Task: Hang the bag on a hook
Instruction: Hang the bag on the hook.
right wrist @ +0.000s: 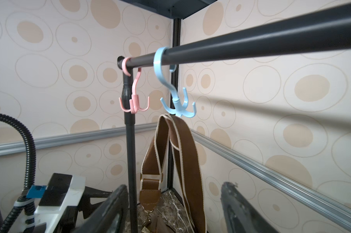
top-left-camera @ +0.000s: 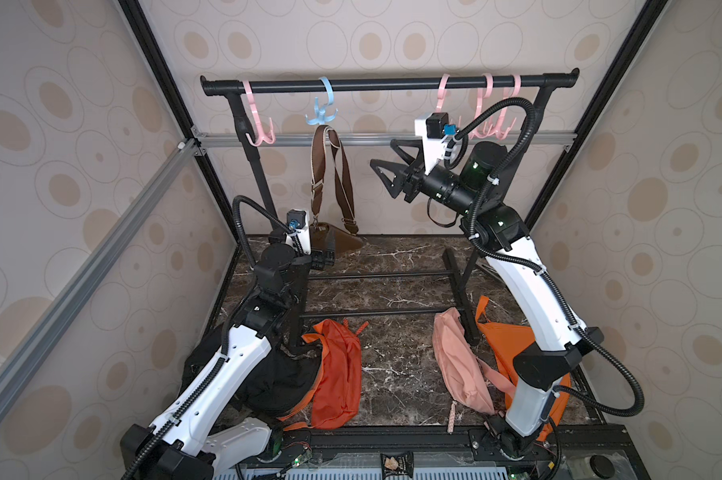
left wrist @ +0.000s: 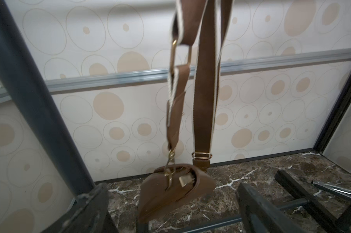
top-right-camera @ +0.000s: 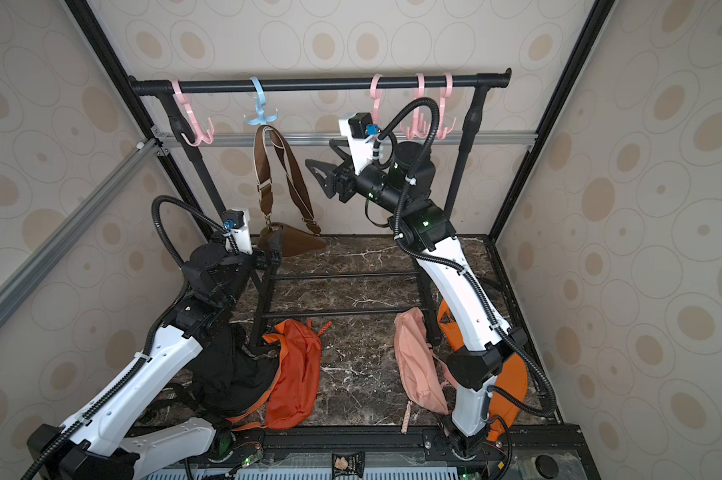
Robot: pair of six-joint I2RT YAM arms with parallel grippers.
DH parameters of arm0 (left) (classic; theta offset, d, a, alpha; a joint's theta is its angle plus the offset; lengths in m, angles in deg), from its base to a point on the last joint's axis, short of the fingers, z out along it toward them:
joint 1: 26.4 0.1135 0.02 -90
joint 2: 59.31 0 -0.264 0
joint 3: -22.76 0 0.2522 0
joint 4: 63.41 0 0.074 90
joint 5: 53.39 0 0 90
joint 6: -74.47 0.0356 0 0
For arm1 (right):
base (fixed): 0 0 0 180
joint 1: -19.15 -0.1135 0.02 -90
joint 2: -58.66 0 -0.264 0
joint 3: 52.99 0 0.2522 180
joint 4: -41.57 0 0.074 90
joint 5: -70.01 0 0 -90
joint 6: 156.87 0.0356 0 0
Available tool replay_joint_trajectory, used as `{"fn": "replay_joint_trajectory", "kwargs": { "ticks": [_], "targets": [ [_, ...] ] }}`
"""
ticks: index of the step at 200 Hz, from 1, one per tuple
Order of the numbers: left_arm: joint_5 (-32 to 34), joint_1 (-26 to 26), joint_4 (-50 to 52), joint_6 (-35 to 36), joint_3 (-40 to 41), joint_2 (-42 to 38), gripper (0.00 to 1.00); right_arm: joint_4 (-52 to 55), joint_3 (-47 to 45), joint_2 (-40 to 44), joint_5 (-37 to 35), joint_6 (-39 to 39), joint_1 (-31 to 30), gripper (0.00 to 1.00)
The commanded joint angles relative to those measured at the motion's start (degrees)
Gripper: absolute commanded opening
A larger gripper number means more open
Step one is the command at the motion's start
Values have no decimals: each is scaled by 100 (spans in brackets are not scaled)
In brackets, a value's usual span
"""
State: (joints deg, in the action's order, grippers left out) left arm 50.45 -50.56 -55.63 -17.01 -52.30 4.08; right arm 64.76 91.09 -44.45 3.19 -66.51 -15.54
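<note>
In both top views a dark marbled tabletop [top-left-camera: 396, 291] sits boxed in by walls [top-left-camera: 60, 166] papered with beige circles. A black rail [top-left-camera: 372, 83] spans the far side, carrying pink hooks [top-left-camera: 261, 133] and one blue hook [top-left-camera: 321, 113]. The brown bag [top-left-camera: 345, 243] hangs from the blue hook by its striped strap [top-left-camera: 322, 166], its body low by the tabletop's far edge. The left claw [top-left-camera: 325, 254] sits just near-left of the bag's body. The right claw [top-left-camera: 382, 153] is raised to the right of the strap, spread and clear of it. Nearer, an orange bag [top-left-camera: 336, 374], a pink bag [top-left-camera: 459, 365] and a black bag [top-left-camera: 276, 382] lie on the marble, with a second orange bag [top-left-camera: 513, 345] partly behind the right arm. The rack's base bars [top-left-camera: 376, 274] cross between them and the hung bag.

In the left wrist view, that claw's fingers [left wrist: 89, 203] stand wide apart. The bag's body lies between them, a gap showing on each side. The rack's post [left wrist: 35, 96] cuts across.

In the right wrist view, that claw's fingers [right wrist: 241, 209] are parted, gripping nothing. Beyond them the strap loops over a prong of the blue hook.
</note>
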Motion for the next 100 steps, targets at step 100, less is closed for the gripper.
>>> {"fn": "replay_joint_trajectory", "kwargs": {
  "ticks": [100],
  "targets": [
    [1145,-96,972,-885,882,-908,100,-651,-4062,1790,-1813,12,-1364,86]
  ]
}}
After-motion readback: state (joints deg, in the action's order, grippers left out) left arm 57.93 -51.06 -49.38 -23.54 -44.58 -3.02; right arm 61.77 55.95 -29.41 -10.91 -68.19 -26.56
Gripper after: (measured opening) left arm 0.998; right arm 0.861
